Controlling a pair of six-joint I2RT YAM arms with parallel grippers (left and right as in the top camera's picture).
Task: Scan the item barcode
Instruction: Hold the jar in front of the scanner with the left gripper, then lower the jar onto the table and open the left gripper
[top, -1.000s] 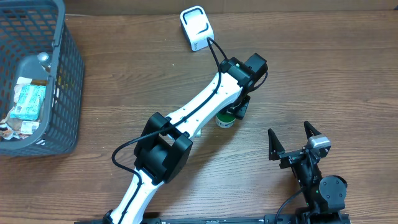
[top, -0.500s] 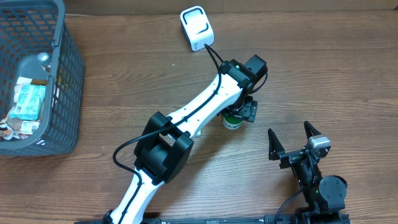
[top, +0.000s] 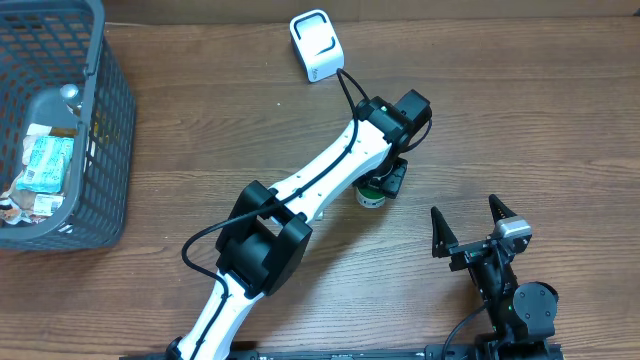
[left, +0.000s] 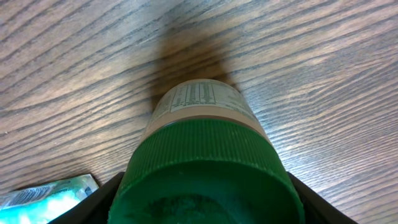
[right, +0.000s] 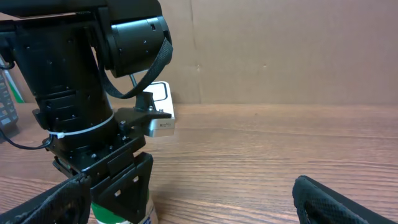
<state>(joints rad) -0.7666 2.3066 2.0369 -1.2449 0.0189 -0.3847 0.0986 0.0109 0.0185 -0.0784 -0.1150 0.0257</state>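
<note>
The item is a small bottle (top: 368, 197) with a green ribbed cap (left: 205, 155) and a pale printed label; no barcode shows on it. It stands upright on the wooden table. My left gripper (top: 385, 180) reaches down over it, part open around the cap, with both black fingers (left: 99, 202) at the cap's sides. From the right wrist view, the left gripper (right: 118, 180) covers the bottle (right: 149, 218) at lower left. The white scanner (top: 317, 45) sits at the table's far edge, apart from the bottle. My right gripper (top: 470, 228) stands open near the front edge, holding nothing.
A grey plastic basket (top: 110, 90) with several packets and a can stands at the far left. A teal packet (left: 43, 196) lies on the table just beside the bottle. The scanner (right: 161, 118) shows behind the left arm. A cardboard wall backs the table.
The left gripper stayed part open around the bottle, which shifted slightly to the right. The right arm has not moved.
</note>
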